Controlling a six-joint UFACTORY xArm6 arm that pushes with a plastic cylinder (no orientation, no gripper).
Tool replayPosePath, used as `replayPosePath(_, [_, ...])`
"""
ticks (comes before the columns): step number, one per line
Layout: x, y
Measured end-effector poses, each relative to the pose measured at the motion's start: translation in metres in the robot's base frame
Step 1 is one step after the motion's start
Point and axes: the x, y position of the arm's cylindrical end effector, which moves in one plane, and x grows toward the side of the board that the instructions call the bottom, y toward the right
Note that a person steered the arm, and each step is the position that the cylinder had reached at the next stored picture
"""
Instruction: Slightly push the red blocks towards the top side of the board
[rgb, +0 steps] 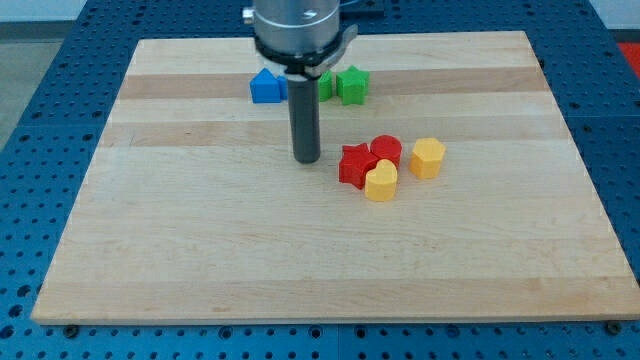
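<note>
A red star block (354, 164) and a red round block (386, 150) sit touching each other right of the board's middle. A yellow heart-shaped block (381, 182) lies against their lower side. A yellow hexagonal block (428, 157) stands just to the right of the red round block. My tip (306, 159) rests on the board a short way to the left of the red star, apart from it.
A blue block (266, 86) lies near the view's top, left of the rod. A green star block (352, 85) and another green block (325, 85), partly hidden by the rod, lie to its right. The wooden board (200, 250) sits on a blue table.
</note>
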Motion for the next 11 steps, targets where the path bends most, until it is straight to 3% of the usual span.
replayPosePath(2, [0.064, 0.013])
replayPosePath(5, [0.054, 0.062])
replayPosePath(11, [0.017, 0.055])
